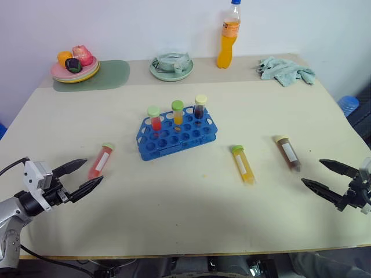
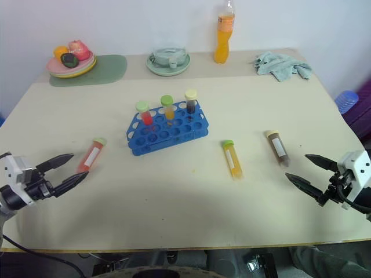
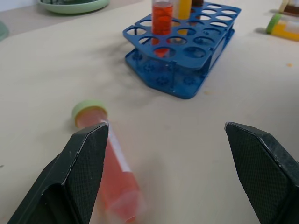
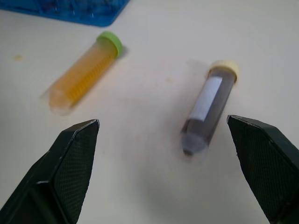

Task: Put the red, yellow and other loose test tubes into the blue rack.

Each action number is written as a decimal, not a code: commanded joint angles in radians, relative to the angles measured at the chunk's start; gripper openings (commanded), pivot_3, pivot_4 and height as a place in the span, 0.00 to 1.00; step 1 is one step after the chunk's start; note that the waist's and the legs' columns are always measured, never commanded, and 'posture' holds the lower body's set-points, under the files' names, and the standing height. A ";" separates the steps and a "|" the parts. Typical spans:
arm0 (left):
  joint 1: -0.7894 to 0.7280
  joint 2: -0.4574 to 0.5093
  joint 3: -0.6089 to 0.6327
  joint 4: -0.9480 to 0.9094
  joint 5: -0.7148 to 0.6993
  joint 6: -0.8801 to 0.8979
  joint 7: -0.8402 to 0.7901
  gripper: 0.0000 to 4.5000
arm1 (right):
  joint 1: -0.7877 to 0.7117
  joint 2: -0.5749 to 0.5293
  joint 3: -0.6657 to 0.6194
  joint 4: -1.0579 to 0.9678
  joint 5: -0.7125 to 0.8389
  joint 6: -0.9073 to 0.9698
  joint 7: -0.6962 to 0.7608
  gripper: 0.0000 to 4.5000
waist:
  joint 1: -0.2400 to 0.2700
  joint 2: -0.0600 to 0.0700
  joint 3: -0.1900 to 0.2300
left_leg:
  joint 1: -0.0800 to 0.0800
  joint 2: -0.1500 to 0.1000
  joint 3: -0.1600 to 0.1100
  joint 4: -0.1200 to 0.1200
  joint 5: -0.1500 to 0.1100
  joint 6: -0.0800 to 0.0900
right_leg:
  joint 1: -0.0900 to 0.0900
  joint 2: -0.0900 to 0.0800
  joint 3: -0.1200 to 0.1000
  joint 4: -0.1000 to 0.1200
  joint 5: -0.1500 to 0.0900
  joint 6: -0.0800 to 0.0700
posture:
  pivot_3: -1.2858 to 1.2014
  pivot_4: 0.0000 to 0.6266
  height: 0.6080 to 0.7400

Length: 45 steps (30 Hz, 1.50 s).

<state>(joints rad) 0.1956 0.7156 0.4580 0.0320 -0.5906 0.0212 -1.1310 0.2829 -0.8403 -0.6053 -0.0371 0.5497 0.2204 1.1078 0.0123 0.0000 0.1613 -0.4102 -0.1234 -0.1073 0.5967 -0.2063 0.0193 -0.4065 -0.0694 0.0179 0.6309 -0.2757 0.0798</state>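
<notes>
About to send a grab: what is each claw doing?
Left claw: open, holding nothing.
Right claw: open, holding nothing.

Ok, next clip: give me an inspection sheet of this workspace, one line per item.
Surface: beige table.
Job's things: blue rack holds three upright tubes; red tube, yellow tube and brown tube lie loose on the table.
Clutter: orange drink bottle, fruit plate on a green mat, green plate, crumpled cloth, all along the far edge.
Grippers: left gripper open beside the red tube, holding nothing; right gripper open near the brown tube, holding nothing.
Cables: black cable at the left arm.
Surroundings: white wall; blue object off the table's right side.
</notes>
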 commanded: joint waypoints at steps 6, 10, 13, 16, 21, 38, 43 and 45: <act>-0.021 -0.016 0.002 -0.064 -0.046 0.031 -0.016 0.90 | -0.031 0.009 0.002 -0.041 0.007 -0.019 -0.011 1.00 | 0.000 0.000 0.000 | 0.000 0.000 0.000 0.000 0.000 0.000 | 0.000 0.000 0.000 0.001 0.000 0.000 | 0.52 0.24 1.00; -0.031 -0.021 -0.024 -0.092 -0.055 0.036 -0.053 0.90 | -0.081 0.003 0.012 -0.090 0.015 0.071 -0.104 1.00 | 0.000 0.000 0.000 | 0.000 0.000 0.000 0.001 0.000 0.000 | 0.000 0.000 0.000 0.001 0.001 0.001 | 0.52 0.24 1.00; -0.057 -0.007 -0.043 -0.091 -0.057 0.022 -0.114 0.90 | -0.142 0.002 0.024 -0.136 0.039 0.166 -0.187 1.00 | 0.001 0.000 0.000 | 0.000 0.000 0.000 0.001 0.000 0.000 | 0.000 0.000 0.000 0.001 0.001 0.001 | 0.52 0.24 1.00; -0.090 0.001 -0.063 -0.102 -0.053 0.016 -0.152 0.90 | -0.212 -0.014 0.047 -0.196 0.091 0.336 -0.287 1.00 | 0.001 0.000 0.000 | 0.000 0.000 0.000 0.001 0.000 0.000 | 0.000 0.000 0.000 0.001 0.001 0.001 | 0.52 0.24 1.00; -0.124 0.001 -0.094 -0.137 -0.039 0.017 -0.172 0.90 | -0.386 -0.061 0.123 -0.254 0.136 0.691 -0.492 1.00 | -0.001 0.000 0.000 | 0.000 0.000 0.001 0.001 0.000 0.000 | -0.001 0.000 0.000 0.001 0.001 0.001 | 0.52 0.24 1.00; -0.102 -0.026 -0.125 -0.250 -0.052 0.046 -0.111 0.90 | -0.911 -0.192 0.540 0.214 -0.059 0.983 -0.479 1.00 | -0.004 0.001 0.000 | -0.001 0.000 0.003 0.001 0.001 0.004 | -0.002 -0.001 -0.001 0.000 0.002 0.002 | 0.52 0.24 1.00; -0.062 -0.037 -0.121 -0.286 -0.057 0.051 -0.091 0.90 | -1.021 -0.171 0.617 0.355 -0.100 0.973 -0.389 1.00 | -0.005 0.001 0.000 | -0.001 0.000 0.003 0.002 0.001 0.004 | -0.002 -0.001 -0.001 0.001 0.002 0.002 | 0.52 0.24 1.00; -0.050 -0.042 -0.118 -0.301 -0.061 0.056 -0.081 0.90 | -1.061 -0.152 0.634 0.412 -0.105 0.979 -0.356 1.00 | -0.004 0.001 0.000 | -0.001 0.000 0.003 0.002 0.001 0.004 | -0.002 -0.001 -0.001 0.001 0.002 0.002 | 0.52 0.24 1.00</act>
<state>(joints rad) 0.1402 0.6739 0.3270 -0.2349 -0.6250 0.0780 -1.2200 -0.7411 -0.9969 0.0316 0.3499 0.4524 1.2042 0.7226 0.0084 0.0009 0.1616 -0.4112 -0.1237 -0.1045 0.5987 -0.2054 0.0228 -0.4084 -0.0708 0.0165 0.6314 -0.2734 0.0821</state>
